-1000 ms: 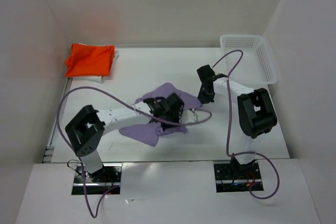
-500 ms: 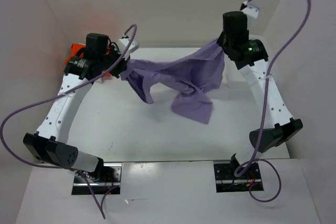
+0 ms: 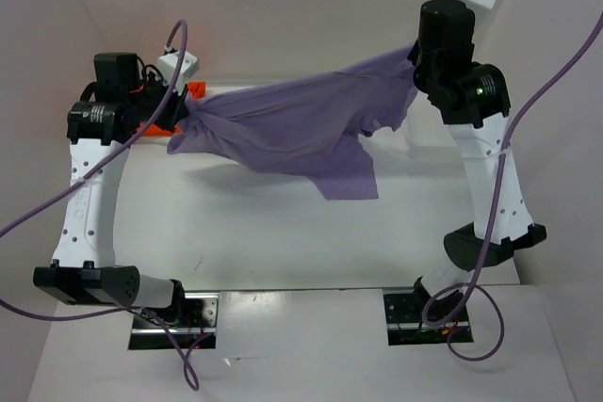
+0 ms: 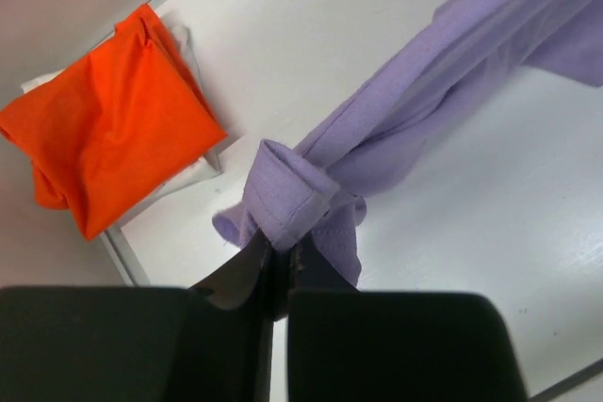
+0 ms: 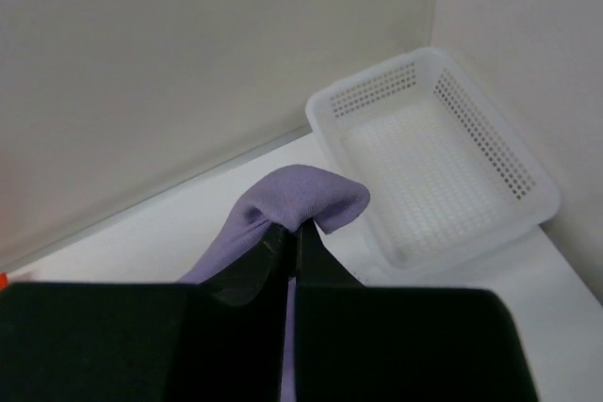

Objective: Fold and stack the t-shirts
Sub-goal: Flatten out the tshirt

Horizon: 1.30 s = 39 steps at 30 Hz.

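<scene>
Though overhead shows a sliver, left wrist shows orange t-shirt folded.

From above, the orange t-shirt is only a sliver at the left end of the lavender t-shirt; the left arm covers the rest. The cream-white t-shirt shows only edges beneath the orange one. The lavender cloth runs off the left wrist view's right edge. From above, the basket is hidden behind the right arm.

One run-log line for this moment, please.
left gripper: shut on lavender purple cloth t-shirt | right gripper: shut on same t-shirt | t-shirt: stretched between arms | bright orange folded cloth t-shirt: back-left corner
</scene>
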{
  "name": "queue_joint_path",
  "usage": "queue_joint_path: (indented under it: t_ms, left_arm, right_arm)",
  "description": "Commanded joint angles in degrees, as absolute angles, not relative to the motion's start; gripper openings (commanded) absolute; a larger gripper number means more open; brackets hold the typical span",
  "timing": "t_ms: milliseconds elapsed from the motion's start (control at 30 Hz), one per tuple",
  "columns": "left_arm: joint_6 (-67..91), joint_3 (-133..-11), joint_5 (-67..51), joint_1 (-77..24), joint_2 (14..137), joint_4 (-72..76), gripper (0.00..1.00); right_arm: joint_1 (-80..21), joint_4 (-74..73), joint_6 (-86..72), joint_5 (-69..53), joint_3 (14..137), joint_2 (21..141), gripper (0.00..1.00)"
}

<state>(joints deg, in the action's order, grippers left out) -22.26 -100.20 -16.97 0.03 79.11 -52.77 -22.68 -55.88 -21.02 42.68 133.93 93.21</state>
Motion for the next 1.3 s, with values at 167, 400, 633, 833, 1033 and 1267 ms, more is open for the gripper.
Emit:
queue_joint_path:
  t_ms: [167, 400, 633, 833, 1033, 1267]
  left_arm:
    - [-25.05, -113.25, -16.96, 1.23, 76.73, -61.77, 0.00]
    - [-22.60, -123.22, -19.95, 1.84, 76.20, -64.35, 0.02]
    - [-18.90, -109.96, -20.91, 2.90, 82.61, -56.61, 0.10]
    - [-15.91, -98.54, -23.29, 2.90, 88.24, -46.09, 0.10]
    - [-12.05, -94.83, -21.36, 2.90, 96.75, -37.28, 0.10]
    - [-9.40, -104.48, -18.37, 3.52, 108.89, -34.98, 0.67]
  right_arm:
    - [-31.71, -49.93, -11.53, 65.54, 132.10, 79.38, 0.00]
    - [-52.80, -13.69, 27.86, 90.36, 126.46, 75.94, 0.00]
    - [-50.30, -24.38, 16.38, 75.44, 123.84, 88.13, 0.00]
    - [-34.49, -39.01, -5.00, 47.84, 129.45, 104.48, 0.00]
    - [-27.43, -41.67, -8.26, 34.99, 147.37, 124.06, 0.00]
    - [-22.77, -41.13, -8.08, 31.22, 146.25, 127.35, 0.83]
